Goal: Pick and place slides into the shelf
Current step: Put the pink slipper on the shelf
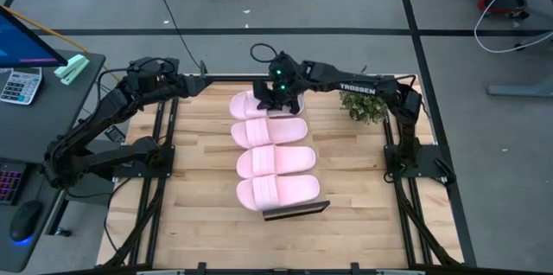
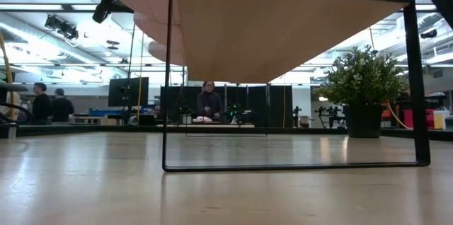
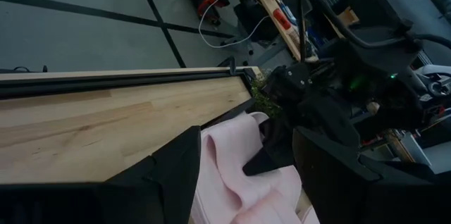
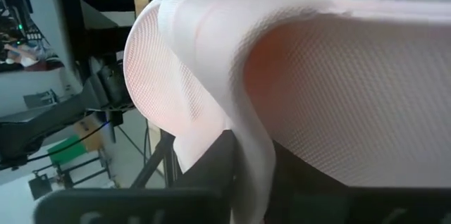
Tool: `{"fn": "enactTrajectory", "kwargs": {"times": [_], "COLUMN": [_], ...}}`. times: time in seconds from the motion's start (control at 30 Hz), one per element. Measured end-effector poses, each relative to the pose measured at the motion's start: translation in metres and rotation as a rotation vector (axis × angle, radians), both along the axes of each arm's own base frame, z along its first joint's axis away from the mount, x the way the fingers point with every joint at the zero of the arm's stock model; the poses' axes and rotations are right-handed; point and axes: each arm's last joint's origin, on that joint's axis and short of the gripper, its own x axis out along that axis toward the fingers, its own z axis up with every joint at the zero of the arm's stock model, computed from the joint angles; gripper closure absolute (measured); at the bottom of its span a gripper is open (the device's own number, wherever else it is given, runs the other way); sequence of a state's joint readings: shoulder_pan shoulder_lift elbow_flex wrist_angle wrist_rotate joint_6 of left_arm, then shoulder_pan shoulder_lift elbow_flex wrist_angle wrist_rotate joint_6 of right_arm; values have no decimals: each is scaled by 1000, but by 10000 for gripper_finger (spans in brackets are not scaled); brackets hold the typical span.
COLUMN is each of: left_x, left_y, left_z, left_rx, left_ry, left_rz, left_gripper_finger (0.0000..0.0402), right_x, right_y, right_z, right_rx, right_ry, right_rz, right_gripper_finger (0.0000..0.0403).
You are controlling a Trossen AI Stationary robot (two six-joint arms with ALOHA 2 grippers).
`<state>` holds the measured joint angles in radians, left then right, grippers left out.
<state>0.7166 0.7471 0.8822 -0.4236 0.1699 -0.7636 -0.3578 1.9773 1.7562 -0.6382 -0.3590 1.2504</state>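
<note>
**Last slide going down at the far end of the shelf**

Four pink slides [image 1: 272, 158] lie in a row on the shelf [image 1: 296, 211]. The right gripper [image 1: 278, 93] sits over the farthest slide [image 1: 251, 105], its strap between the fingers; I can't tell whether they've let go. The left gripper [image 3: 243, 175] hangs spread and empty nearby. If the fingers lift while snagging the strap, the slide could tip off the shelf.
</note>
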Motion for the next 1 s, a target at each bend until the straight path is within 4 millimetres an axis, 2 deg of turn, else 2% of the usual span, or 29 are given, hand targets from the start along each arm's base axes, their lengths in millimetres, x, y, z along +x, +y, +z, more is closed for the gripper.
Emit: {"fn": "enactTrajectory", "kwargs": {"times": [0.37, 1.0], "left_x": [0, 0], "left_y": [0, 0], "left_z": [0, 0], "left_rx": [-1, -1], "left_ry": [-1, -1], "left_rz": [0, 1], "left_gripper_finger": [170, 170], "right_x": [-9, -8], "right_y": [0, 8], "right_z": [19, 22], "right_rx": [-45, -24], "right_ry": [-37, -50], "right_rz": [-19, 27], "right_gripper_finger": [282, 195]}}
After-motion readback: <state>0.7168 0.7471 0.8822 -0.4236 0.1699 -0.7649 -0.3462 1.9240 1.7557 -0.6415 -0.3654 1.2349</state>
